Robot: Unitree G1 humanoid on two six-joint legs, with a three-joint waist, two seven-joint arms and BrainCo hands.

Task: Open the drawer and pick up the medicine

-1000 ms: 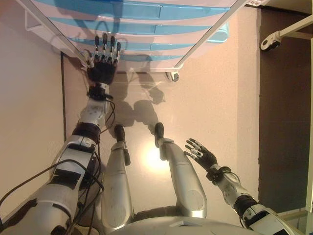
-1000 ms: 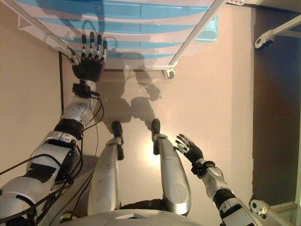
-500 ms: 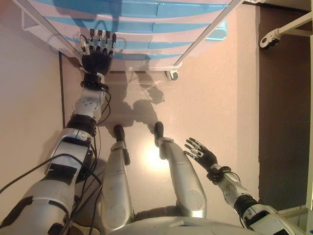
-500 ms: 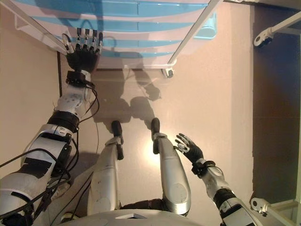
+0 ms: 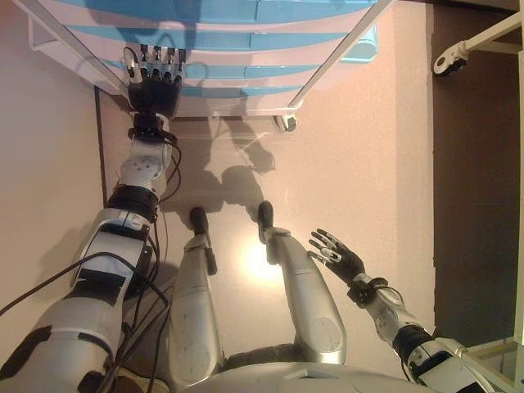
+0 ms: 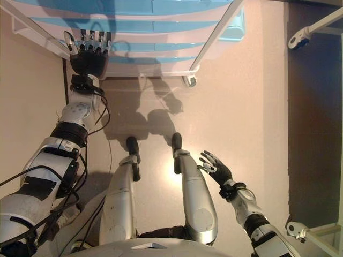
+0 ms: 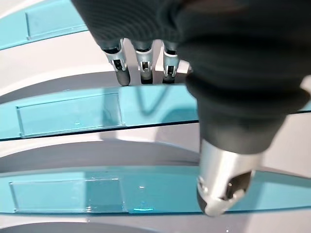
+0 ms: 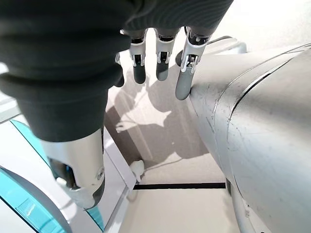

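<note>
A white-framed drawer unit (image 5: 246, 49) with several light blue drawer fronts fills the top of both eye views; every drawer looks shut. No medicine shows anywhere. My left hand (image 5: 154, 90) is stretched up at the unit's left side, open, its straight fingers (image 7: 121, 73) lying close against a blue drawer front (image 7: 68, 114) and the white band above it. Whether they touch it I cannot tell. My right hand (image 5: 337, 255) hangs low at the right, open and holding nothing, its fingers (image 8: 158, 63) relaxed.
The unit stands on small castors, one (image 5: 284, 124) at its near right corner. A second white frame with a castor (image 5: 446, 61) is at the upper right, over a dark strip of floor (image 5: 475, 205). A black line (image 5: 98, 164) runs along the floor on the left.
My left hand has moved further up and to the left along the drawer fronts. The right hand has stayed where it was.
</note>
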